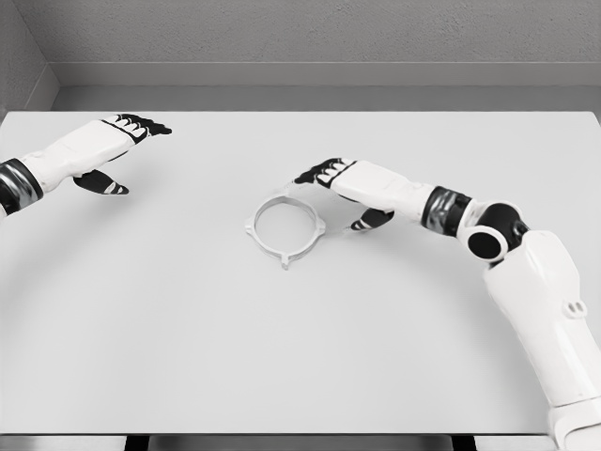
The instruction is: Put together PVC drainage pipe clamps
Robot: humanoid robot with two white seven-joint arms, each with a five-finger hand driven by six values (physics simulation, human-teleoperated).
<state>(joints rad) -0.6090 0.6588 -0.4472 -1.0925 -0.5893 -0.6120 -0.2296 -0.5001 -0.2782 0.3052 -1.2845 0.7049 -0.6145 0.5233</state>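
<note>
A broad white tabletop is seen filling most of the view, evenly lit, with soft shadows cast on it. Behind it a grey textured wall is shown, edged by a paler baseboard strip above a grey floor band.

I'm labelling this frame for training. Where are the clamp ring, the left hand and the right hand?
clamp ring (pixel 317 228), head view, on its right rim.
left hand (pixel 111 150), head view, middle of the hand.
right hand (pixel 346 188), head view, middle of the hand.
</note>
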